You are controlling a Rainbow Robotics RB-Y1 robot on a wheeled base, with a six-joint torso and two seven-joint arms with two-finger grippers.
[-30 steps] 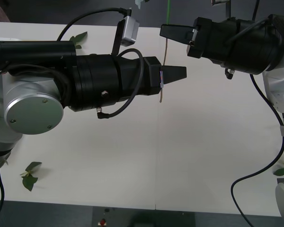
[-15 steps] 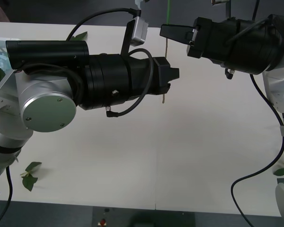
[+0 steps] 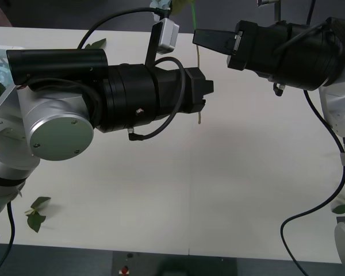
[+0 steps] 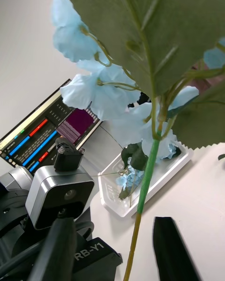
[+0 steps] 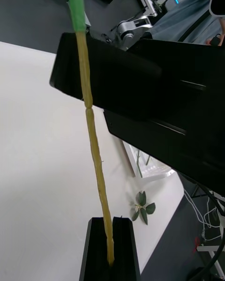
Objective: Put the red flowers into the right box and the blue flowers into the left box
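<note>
Front view: nearest me on the table lay a loose leaf sprig (image 3: pixel 37 211), no part of the job. Beyond it, my left pincer (image 3: pixel 204 94) had moved a little toward the right and closed within the last second. It was clamped on the bare lower end of a blue flower's stem (image 3: pixel 199 69), which still hung about straight. In the left wrist view my two fingers (image 5: pixel 99 243) were pressed together on the stem's tip.

Farther off, my right pincer (image 3: pixel 210 39) stood open around the same stem. Its fingers (image 4: pixel 169 248) were apart and I could not tell whether either touched it. The blue flower (image 4: pixel 101 91) had swung into sight at the far edge, above both arms.

I judged the hand-over all but done. The left box (image 4: pixel 185 158), out to the left with blue flowers already inside, was where it should go next.
</note>
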